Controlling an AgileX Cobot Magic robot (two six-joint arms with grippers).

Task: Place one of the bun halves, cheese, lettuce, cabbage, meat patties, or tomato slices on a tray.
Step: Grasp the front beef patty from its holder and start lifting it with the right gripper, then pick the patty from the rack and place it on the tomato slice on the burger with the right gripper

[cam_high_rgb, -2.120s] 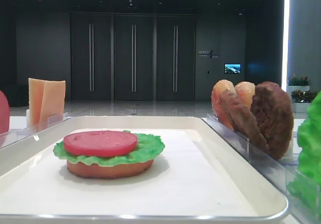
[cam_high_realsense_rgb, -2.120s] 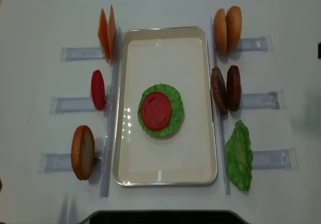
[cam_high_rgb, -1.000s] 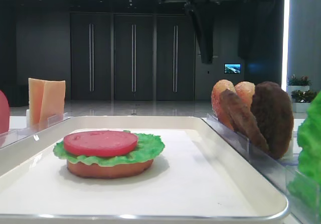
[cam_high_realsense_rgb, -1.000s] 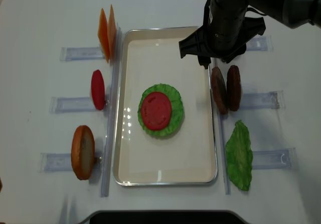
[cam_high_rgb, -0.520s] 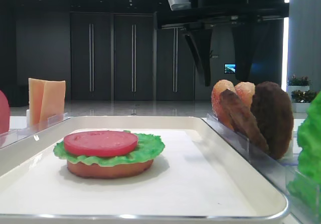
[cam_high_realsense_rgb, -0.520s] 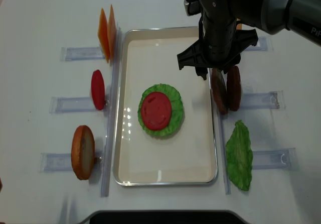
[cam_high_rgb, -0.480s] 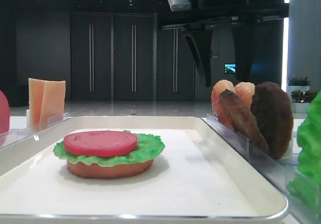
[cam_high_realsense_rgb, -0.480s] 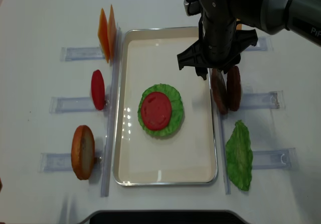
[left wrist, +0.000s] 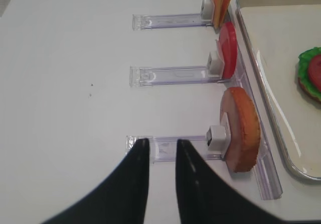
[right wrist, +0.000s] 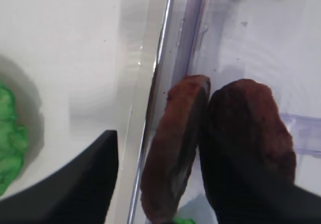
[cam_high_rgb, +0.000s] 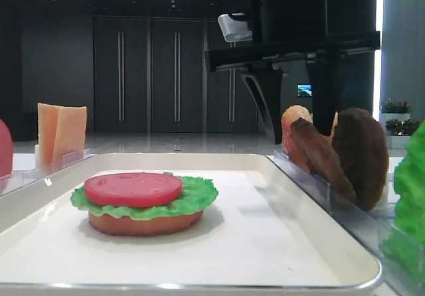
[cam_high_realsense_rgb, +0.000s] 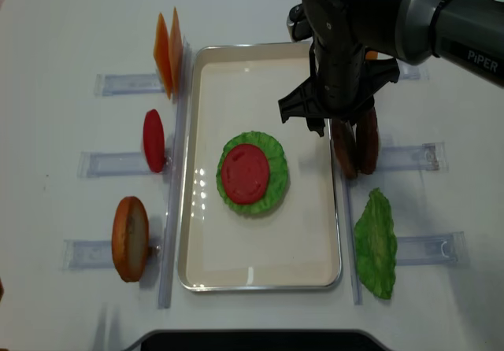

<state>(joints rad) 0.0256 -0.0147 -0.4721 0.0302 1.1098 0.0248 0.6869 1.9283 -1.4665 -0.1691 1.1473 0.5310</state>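
The cream tray point(cam_high_realsense_rgb: 260, 286) holds a stack: a bun half point(cam_high_rgb: 143, 223), lettuce point(cam_high_realsense_rgb: 276, 170) and a tomato slice point(cam_high_realsense_rgb: 245, 173). Two meat patties point(cam_high_realsense_rgb: 344, 153) stand on edge in a clear rack just right of the tray. My right gripper point(cam_high_realsense_rgb: 340, 127) is open and low over them. Its fingers straddle the inner patty point(right wrist: 175, 148), one finger over the tray rim point(right wrist: 150, 83), the other between the patties. The outer patty point(right wrist: 251, 123) leans beside it. My left gripper point(left wrist: 162, 142) hovers open by a narrow gap, holding nothing, left of the rack of a bun half point(left wrist: 241, 128).
Left of the tray stand cheese slices point(cam_high_realsense_rgb: 168, 52), a tomato slice point(cam_high_realsense_rgb: 153, 140) and a bun half point(cam_high_realsense_rgb: 130, 238) in clear racks. A lettuce leaf point(cam_high_realsense_rgb: 376, 245) lies at the right front. More bun halves point(cam_high_rgb: 292, 127) stand behind the patties, mostly hidden by the arm.
My right arm has come in from the right side and moved down and nearer, so its open fingers now straddle the inner patty. The food items have not moved.
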